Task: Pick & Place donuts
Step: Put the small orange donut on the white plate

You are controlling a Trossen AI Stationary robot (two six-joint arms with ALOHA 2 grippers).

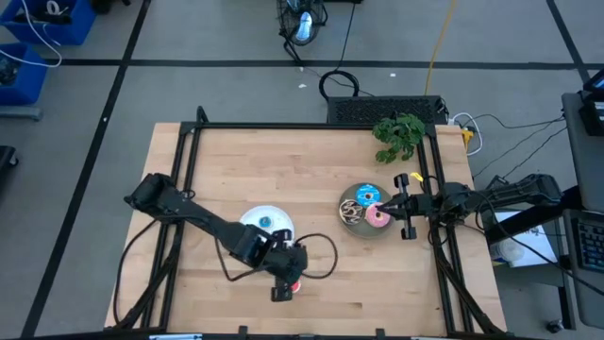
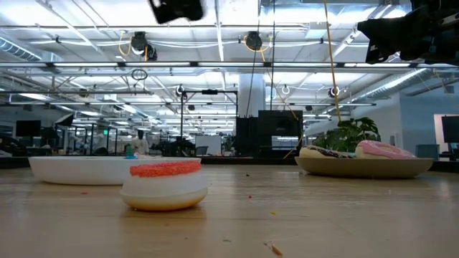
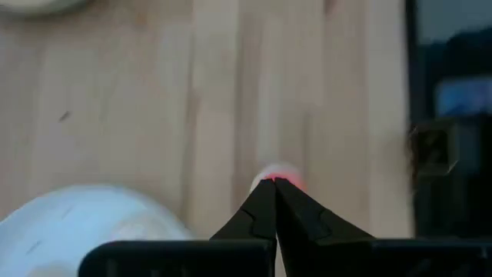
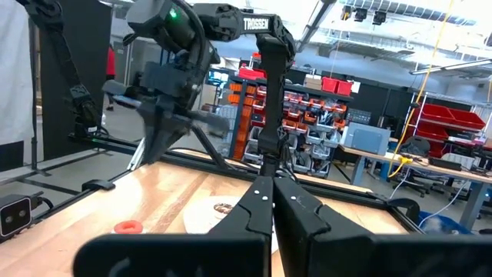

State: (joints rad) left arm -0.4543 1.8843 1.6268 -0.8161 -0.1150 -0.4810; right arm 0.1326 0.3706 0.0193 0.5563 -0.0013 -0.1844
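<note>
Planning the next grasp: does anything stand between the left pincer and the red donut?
Nothing visible does. The left pincer, shut, hangs well above the red donut, which lies alone on the table.

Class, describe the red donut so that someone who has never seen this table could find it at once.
Find the wooden table, then the white plate near its middle. Just below that plate in the high view, by the left gripper, lies the red donut. It is a small ring with a red top, alone on bare wood, while the other donuts in view sit on plates.
</note>
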